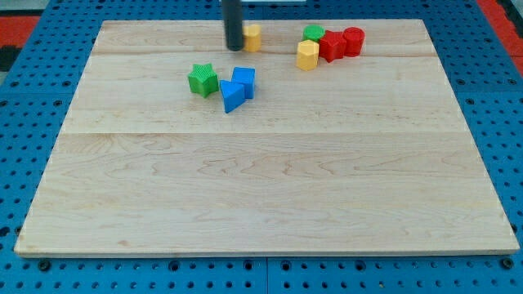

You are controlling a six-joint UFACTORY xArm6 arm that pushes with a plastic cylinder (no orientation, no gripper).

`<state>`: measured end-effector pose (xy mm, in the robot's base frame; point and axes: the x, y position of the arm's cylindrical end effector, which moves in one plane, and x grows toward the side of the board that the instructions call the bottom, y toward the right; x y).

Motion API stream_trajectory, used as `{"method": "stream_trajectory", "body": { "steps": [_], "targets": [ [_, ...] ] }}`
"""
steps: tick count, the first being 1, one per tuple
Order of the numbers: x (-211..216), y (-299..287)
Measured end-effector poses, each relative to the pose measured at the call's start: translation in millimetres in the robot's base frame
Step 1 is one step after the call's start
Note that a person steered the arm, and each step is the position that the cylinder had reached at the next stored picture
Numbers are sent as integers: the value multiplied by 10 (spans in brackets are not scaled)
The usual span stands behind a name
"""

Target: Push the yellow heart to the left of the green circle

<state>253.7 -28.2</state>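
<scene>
Board (261, 180), 1 rod, 8 blocks – L to R.
Green star (203, 79) upper L-centre; blue triangle (231, 96) & blue cube (244, 80) touching, just R of it. My tip (234, 47) near view's top, against L side of yellow heart (252, 36). No pincer on this rig, bare rod only. Further R, cluster: yellow block (307, 55), green circle (314, 33), 2 red blocks (342, 42). Heart sits L of green circle, apart.

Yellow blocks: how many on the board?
2. One yellow block sits near the view's top edge, touching the right side of my tip. The other yellow block is lower-left in the right-hand cluster.
</scene>
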Motion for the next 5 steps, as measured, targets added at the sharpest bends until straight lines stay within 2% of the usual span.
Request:
{"method": "stream_trajectory", "body": {
  "steps": [1, 2, 3, 4, 5],
  "targets": [
    [-124, -453],
    [-253, -224],
    [-329, 344],
    [-82, 458],
    [122, 322]
  ]
}}
